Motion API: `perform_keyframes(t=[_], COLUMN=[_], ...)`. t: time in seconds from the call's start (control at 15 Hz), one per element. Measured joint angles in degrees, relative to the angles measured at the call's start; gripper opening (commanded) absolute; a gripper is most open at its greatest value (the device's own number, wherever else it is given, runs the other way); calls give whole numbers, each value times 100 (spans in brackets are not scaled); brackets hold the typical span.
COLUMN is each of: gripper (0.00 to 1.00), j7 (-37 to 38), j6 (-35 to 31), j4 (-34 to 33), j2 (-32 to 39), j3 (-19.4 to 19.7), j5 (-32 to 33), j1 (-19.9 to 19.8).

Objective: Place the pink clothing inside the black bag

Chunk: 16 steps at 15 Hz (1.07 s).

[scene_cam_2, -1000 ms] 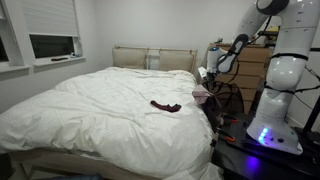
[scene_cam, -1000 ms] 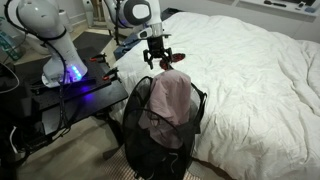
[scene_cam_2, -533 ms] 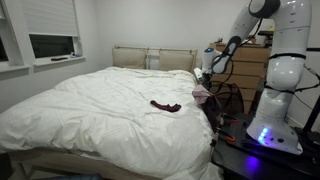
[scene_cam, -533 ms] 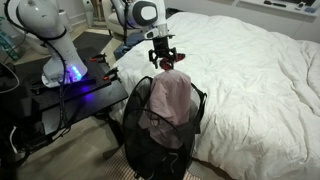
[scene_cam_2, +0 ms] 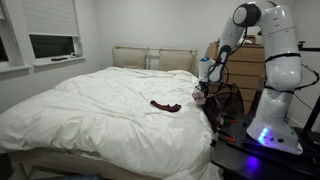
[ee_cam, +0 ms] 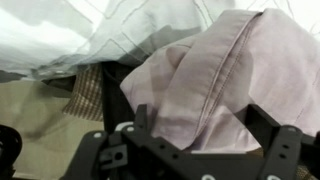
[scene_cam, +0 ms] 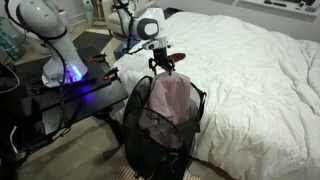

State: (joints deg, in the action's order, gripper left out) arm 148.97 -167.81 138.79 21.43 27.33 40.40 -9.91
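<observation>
Pink clothing [scene_cam: 170, 100] sits mostly inside the black mesh bag [scene_cam: 135, 125] beside the bed [scene_cam: 250, 60], its top bulging over the rim. Jaws hang just above it, spread wide, gripping nothing going by the wrist view. Looks nearly done; next is probably closing the jaws on the top of the cloth to grip it

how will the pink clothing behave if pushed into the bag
The pink fabric garment is probably floppy: it slumps in folds at the mouth of the black mesh bag. Likely light, since the bag stands upright under it. Pushed, it should bunch, not slide.
</observation>
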Motion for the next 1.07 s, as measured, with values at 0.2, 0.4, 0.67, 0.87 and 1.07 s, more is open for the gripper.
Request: perform_keyframes(t=[0.2, 0.4, 0.67, 0.87, 1.07], gripper=[56, 34, 4, 0, 2], j7=[-35, -116, -507, -882, -1256], j6=[-201, -339, -474, -527, -585], j4=[-107, -143, -138, -95, -28], j2=[307, 434, 486, 490, 481], j3=[130, 428, 825, 1158, 1570], j5=[-212, -383, -765, -1150, -1487], j1=[267, 658, 1101, 1466, 1892])
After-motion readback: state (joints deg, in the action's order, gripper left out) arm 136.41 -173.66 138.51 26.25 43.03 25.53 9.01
